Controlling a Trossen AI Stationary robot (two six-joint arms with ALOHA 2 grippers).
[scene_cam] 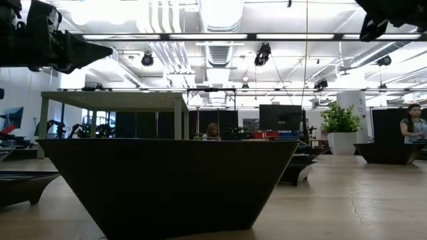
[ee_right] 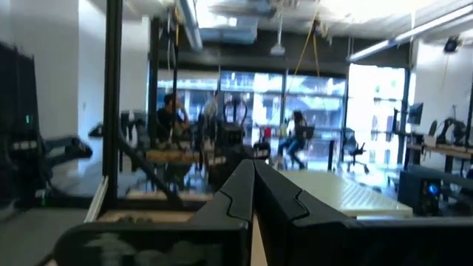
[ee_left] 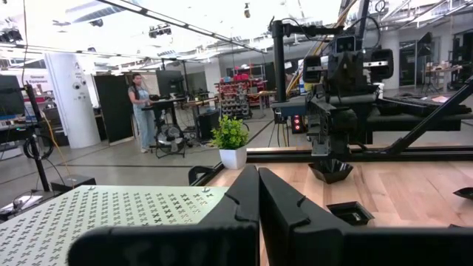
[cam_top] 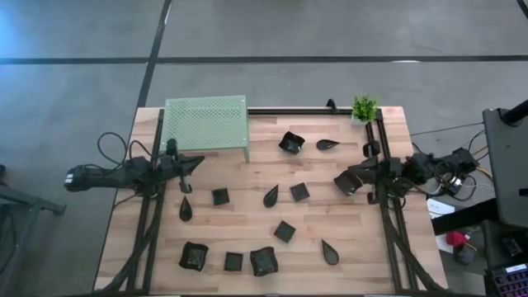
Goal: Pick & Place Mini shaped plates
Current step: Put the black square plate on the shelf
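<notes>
Several mini shaped plates, small and black, lie scattered on the wooden table: square ones (cam_top: pixel 220 196) (cam_top: pixel 299 191) (cam_top: pixel 285 231) and leaf-shaped ones (cam_top: pixel 186 208) (cam_top: pixel 271 195) (cam_top: pixel 330 252). One stands close in front of the low camera (scene_cam: pixel 167 180). My left gripper (cam_top: pixel 195 162) (ee_left: pixel 257 174) is shut, level above the table beside the green stand (cam_top: pixel 206 124). My right gripper (cam_top: pixel 337 181) (ee_right: pixel 253 164) is shut at the table's right side, with nothing showing between its fingers. A dark dish (ee_left: pixel 330 171) sits just under it on the table.
The green perforated stand fills the far left of the table on thin legs. A small potted plant (cam_top: pixel 364 108) stands at the far right corner. Black rails (cam_top: pixel 388 223) run along both sides. People work in the room behind (ee_left: pixel 140 103).
</notes>
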